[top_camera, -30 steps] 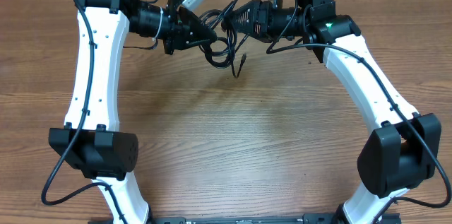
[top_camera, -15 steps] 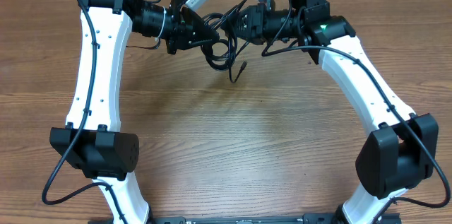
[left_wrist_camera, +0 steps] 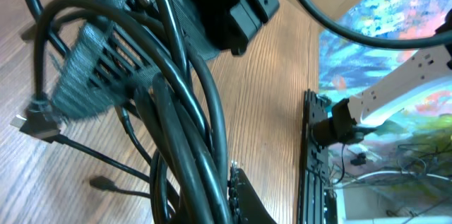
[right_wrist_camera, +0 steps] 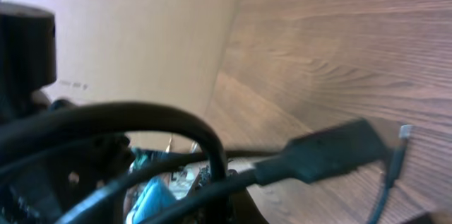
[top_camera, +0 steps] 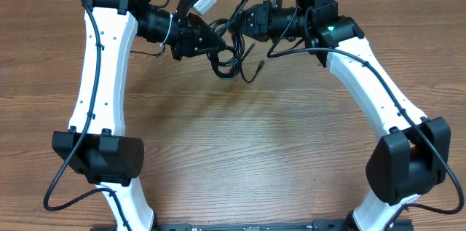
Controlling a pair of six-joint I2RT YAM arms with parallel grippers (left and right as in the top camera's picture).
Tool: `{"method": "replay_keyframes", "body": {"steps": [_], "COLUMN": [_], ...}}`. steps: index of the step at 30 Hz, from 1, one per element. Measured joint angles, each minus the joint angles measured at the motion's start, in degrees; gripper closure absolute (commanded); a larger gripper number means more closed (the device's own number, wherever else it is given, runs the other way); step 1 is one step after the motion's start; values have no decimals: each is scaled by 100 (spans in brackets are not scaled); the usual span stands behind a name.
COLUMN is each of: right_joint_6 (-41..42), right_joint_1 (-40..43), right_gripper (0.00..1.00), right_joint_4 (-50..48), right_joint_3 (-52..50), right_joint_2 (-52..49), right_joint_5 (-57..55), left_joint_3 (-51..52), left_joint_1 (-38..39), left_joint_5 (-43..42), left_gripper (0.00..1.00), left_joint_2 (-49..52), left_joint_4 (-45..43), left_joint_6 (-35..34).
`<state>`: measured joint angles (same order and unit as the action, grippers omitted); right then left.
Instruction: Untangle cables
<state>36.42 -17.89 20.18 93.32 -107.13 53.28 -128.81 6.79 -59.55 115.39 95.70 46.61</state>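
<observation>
Above the table, knotted cables, plug close at right wrist

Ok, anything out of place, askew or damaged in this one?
Nothing stands out. The cables hang as one tangled bunch between the left gripper and right gripper, both shut on them, one plug end dangling free over the table. No damage visible.

the cables look smooth, glossy black plastic; the table matt grained wood
</observation>
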Motion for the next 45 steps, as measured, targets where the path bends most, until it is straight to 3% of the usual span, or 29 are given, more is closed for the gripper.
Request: {"method": "replay_keyframes", "body": {"steps": [12, 20, 29, 37, 45], "right_joint_6": [87, 17, -221, -258, -264], "right_joint_1": [662, 957, 1040, 1038, 1019], "right_gripper": [96, 96, 96, 96, 96], "right_joint_4": [87, 852, 1058, 946, -44], "right_joint_3": [2, 0, 2, 2, 2], "right_joint_2": [0, 0, 0, 0, 2], "right_joint_5": [-1432, -2618, -3364, -4343, -4734], "left_joint_3": [0, 0, 0, 0, 0], "left_joint_1": [37, 74, 76, 129, 149], "left_joint_5": [369, 444, 452, 452, 428], "left_gripper": [96, 96, 96, 96, 96], "left_joint_2": [0, 0, 0, 0, 0], "left_joint_4": [52, 31, 7, -22, -79], "left_joint_6": [-214, -299, -334, -348, -369]}}
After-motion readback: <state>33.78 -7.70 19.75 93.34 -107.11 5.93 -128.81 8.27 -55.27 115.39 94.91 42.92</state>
